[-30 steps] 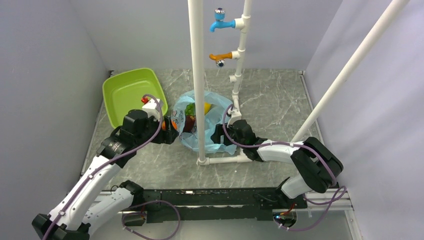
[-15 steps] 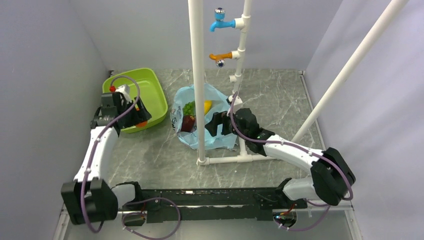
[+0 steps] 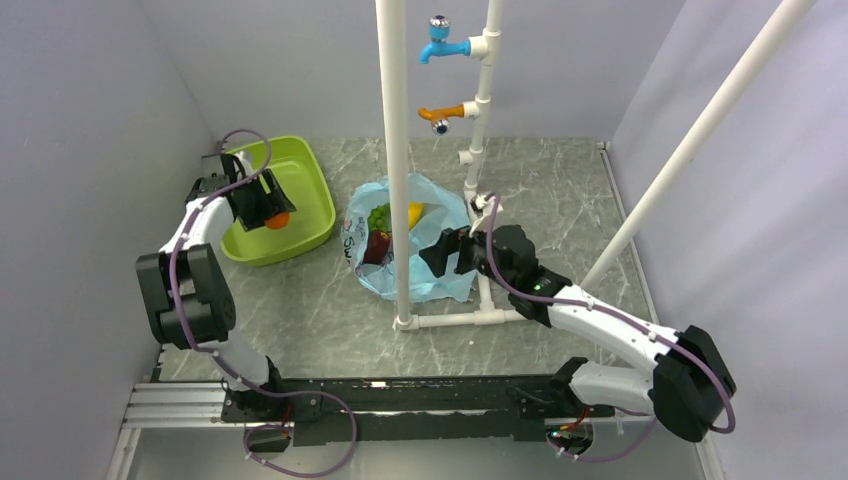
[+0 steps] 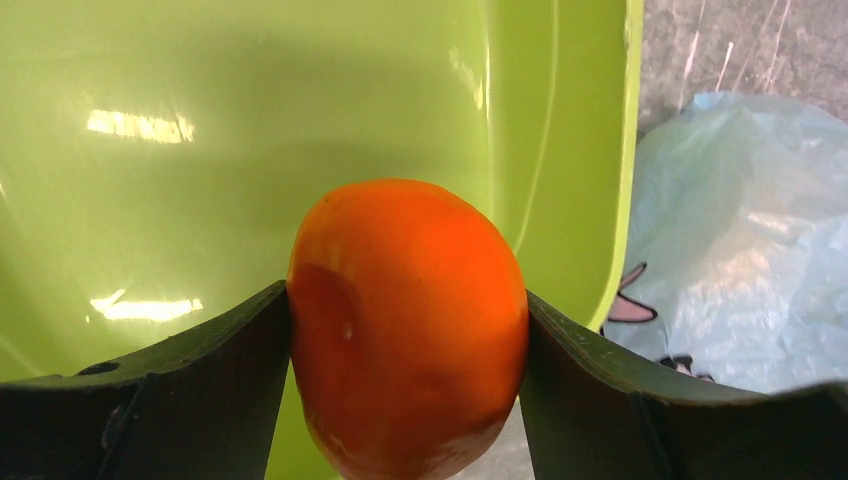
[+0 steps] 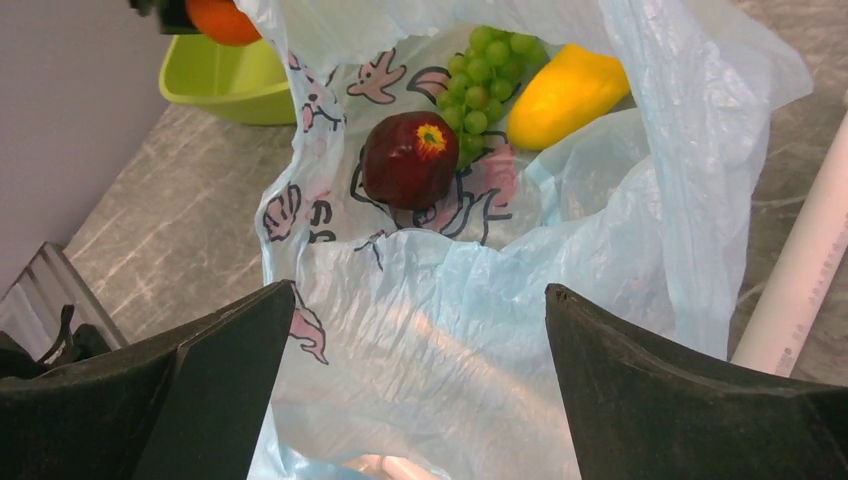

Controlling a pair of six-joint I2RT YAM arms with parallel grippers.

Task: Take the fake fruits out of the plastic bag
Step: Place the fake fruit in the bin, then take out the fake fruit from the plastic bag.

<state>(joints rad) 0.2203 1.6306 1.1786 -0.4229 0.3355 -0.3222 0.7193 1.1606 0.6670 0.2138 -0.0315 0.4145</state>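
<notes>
Over the last second we carried the orange fruit (image 4: 408, 330) away from the plastic bag (image 5: 640, 200) and across to the lime-green tray (image 3: 305, 185). Our left gripper (image 3: 262, 200) hung over the tray's inside with its jaws clamped on the fruit's two sides, the fruit not yet let go. Our right gripper (image 5: 420, 300), which had been down at the bag's near edge, had lifted and spread its jaws wide, with nothing between them.

We judged one fruit as good as out and three left to fetch. The bag lay crumpled on the grey marbled table (image 3: 560, 190), thin and translucent blue, its mouth gaping upward. Inside sat the dark red round fruit (image 5: 408, 158), touching the green grape bunch (image 5: 485, 75), with the yellow oblong fruit (image 5: 565, 95) just beside the grapes.
</notes>
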